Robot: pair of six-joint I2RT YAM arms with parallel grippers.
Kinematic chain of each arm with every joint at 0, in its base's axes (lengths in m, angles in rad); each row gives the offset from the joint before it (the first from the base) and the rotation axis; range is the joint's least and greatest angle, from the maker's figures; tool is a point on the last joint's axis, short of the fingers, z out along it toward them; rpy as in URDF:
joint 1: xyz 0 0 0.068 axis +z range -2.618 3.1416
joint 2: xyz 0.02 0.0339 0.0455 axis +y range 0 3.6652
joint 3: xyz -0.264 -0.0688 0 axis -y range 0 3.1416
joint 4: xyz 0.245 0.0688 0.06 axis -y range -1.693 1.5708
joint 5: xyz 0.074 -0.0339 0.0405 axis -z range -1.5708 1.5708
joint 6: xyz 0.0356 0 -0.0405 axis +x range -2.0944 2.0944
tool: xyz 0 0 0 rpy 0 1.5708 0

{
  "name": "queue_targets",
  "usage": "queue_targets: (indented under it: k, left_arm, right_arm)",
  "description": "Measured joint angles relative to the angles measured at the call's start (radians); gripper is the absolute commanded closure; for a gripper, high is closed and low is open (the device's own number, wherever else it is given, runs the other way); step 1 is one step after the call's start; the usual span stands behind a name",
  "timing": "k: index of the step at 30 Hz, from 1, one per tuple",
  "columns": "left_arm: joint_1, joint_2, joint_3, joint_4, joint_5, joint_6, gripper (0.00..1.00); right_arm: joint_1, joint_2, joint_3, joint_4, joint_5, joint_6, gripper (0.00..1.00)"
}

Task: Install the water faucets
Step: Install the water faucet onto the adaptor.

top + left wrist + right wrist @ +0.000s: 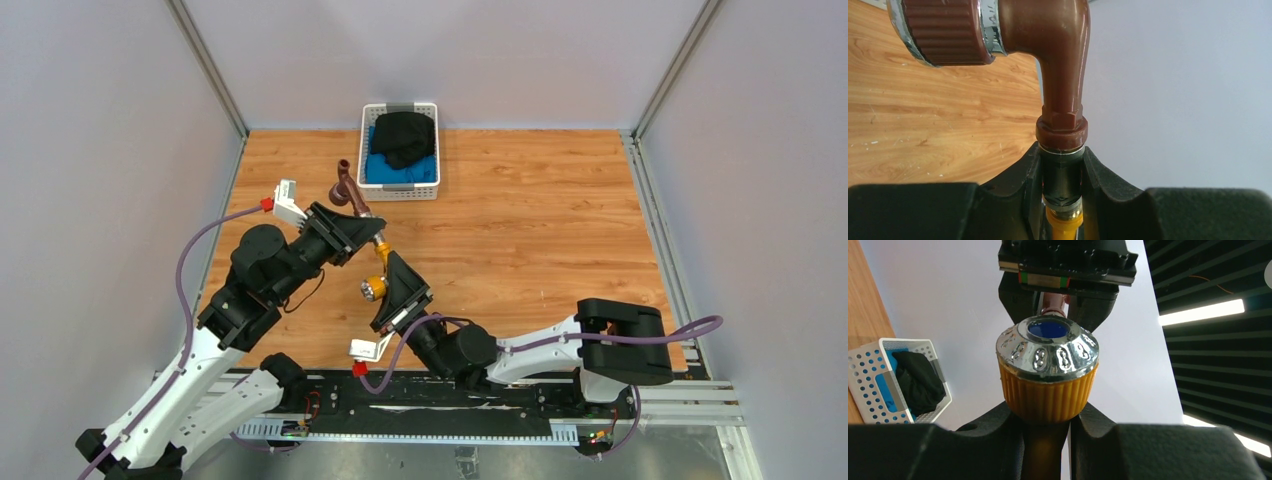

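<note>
Left hand (1060, 172) pinches brown faucet (1063, 75); right hand (1048, 432) pinches yellow faucet (1048, 390).

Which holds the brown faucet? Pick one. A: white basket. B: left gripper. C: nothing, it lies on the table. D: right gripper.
B: the left gripper is shut on the brown faucet below its nut; the right gripper is shut on the yellow faucet under its knob.

The glossy reddish-brown metal faucet (1060, 75) carried a ribbed brown knob ringed in silver. The brass-yellow metal faucet (1048, 387) had a ribbed yellow-orange knob, an embossed chrome cap and a blue centre. The white perforated plastic basket (400, 192) held a black cloth (404, 138) over a blue cloth (385, 170). The wooden table (540, 230) showed orange-brown grain.
</note>
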Motion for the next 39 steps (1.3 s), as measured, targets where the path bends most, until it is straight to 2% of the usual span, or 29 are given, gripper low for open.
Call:
queue_targets:
  k: [30, 39]
  left_arm:
    - [0.008, -0.005, -0.001, -0.003, 0.016, 0.006, 1.0]
    - [0.009, -0.028, -0.079, 0.129, 0.026, -0.045, 1.0]
  right_arm:
    - [0.005, 0.042, 0.043, 0.013, 0.024, 0.027, 1.0]
    - [0.007, 0.008, 0.045, 0.005, 0.046, 0.189, 1.0]
